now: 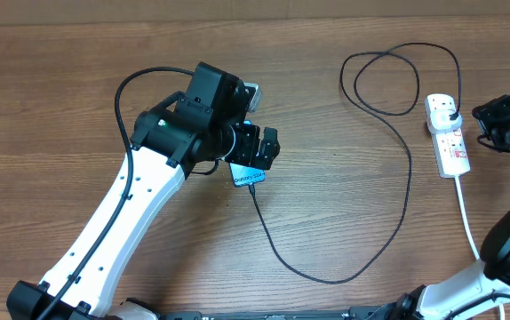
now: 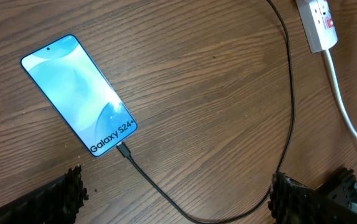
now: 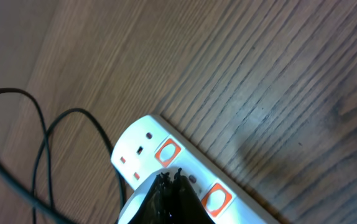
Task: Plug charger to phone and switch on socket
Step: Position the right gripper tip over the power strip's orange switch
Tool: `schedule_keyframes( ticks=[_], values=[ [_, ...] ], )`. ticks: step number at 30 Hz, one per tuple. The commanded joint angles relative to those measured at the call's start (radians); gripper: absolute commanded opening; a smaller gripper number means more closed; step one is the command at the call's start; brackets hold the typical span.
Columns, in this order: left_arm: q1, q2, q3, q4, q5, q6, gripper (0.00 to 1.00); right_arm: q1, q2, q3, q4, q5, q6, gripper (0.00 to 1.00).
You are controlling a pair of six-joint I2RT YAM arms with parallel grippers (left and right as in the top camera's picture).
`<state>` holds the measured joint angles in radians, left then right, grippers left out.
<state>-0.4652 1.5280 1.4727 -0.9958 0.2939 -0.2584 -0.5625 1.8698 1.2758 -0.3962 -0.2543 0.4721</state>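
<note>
Closure: right gripper [image 3: 173,182] is fully closed and empty, its tip over the socket [image 3: 138,140] beside two red switches [image 3: 168,152], apparently placed to press one. Left gripper [image 2: 178,196] is wide open and empty above the phone [image 2: 79,93], where the charger [image 2: 287,93] tip is seated. Count: one phone, one charger, one socket.

The phone [image 2: 79,93] lies flat on the tabletop [image 2: 203,81] at the left, screen lit; the charger [image 2: 290,87] is plugged into its near edge (by the "Galaxy S24+" text) and curves right, then far; the socket [image 2: 318,25] sits far right; the left tool [image 2: 178,202] is spread wide, holding nothing.
</note>
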Motion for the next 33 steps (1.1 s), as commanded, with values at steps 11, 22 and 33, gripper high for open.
schedule_keyframes(
  ticks=[11,22,33],
  values=[
    [-0.006,-0.012,0.018,0.005,-0.013,0.008,1.00,-0.002,0.090,0.030,-0.013,0.016,0.014,0.04],
    [-0.007,-0.012,0.018,0.006,-0.014,0.008,1.00,0.021,0.140,0.030,-0.017,-0.018,0.014,0.04],
    [-0.006,-0.012,0.018,0.006,-0.017,0.008,1.00,0.069,0.152,0.028,-0.043,-0.017,0.014,0.04]
  ],
)
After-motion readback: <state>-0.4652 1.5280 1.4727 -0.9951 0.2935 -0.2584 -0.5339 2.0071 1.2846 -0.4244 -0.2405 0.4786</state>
